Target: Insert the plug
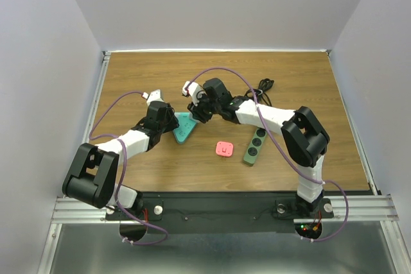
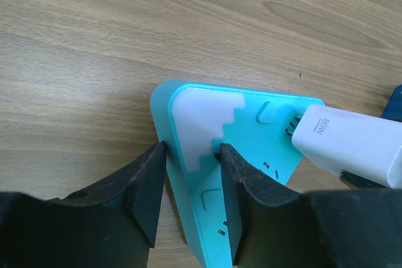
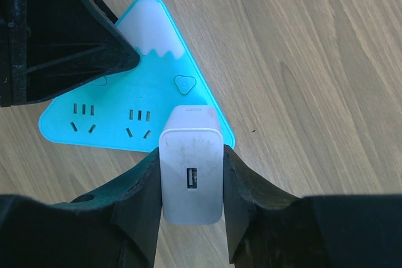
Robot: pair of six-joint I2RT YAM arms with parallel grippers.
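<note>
Nearest on the table (image 1: 308,75) lie a pink block (image 1: 223,148) and a green power strip (image 1: 255,146). Further in, the left gripper (image 2: 190,161) pinches one edge of the turquoise socket (image 3: 157,73), which lies flat. The right gripper (image 3: 191,155) clamps the white plug (image 3: 191,186), tilted over the socket's far corner beside its slots. A black cable (image 1: 263,85) lies beyond.

My left pincer (image 1: 173,124) meets the left edge of the teal triangular socket block (image 1: 185,131) on the wooden table (image 1: 128,81). My right pincer (image 1: 196,113) hangs over its far corner, holding the plug. Nearer my bases lie a pink square (image 1: 223,149) and a green power strip (image 1: 255,146); a black cord (image 1: 264,86) sits farther back.
</note>
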